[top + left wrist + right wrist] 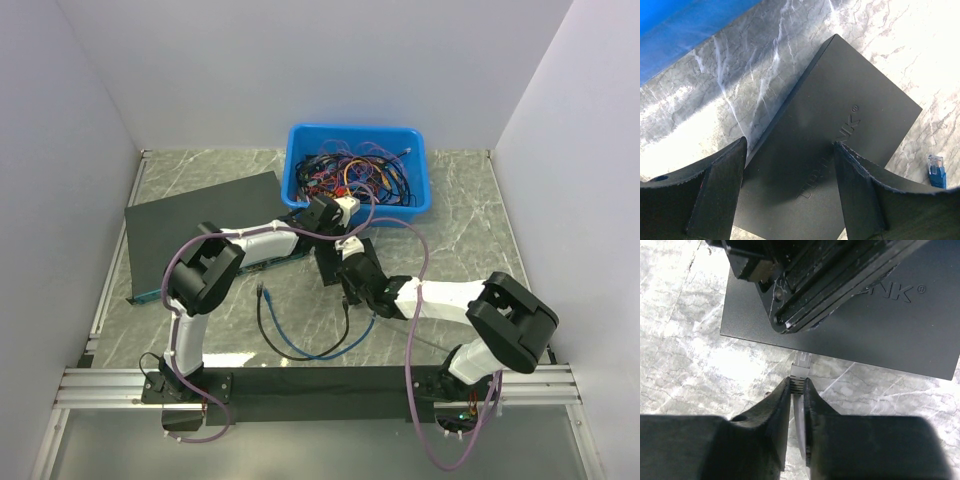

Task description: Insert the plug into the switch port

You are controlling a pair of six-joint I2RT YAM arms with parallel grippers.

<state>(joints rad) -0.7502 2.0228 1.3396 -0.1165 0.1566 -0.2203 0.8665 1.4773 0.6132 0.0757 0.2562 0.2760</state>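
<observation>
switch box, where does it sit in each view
Top external: switch box at centre, below the blue bin, largely covered.
Left wrist: fills the middle, between the open fingers of the left gripper.
Right wrist: across the top, beyond the right gripper pinching the plug.
Shared landmark: embossed lettering on its lid, both wrist views.

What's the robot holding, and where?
The right gripper pinches a plug by its ribbed back end. The left gripper is open.

site: robot lab test cell | plain white walls (pixel 300 60) enclosing marble-look tabletop (pixel 460 210) | blue bin (pixel 350 128) of tangled cables (pixel 350 175) at tabletop's far edge | aluminium rail (pixel 110 385) at near edge
</observation>
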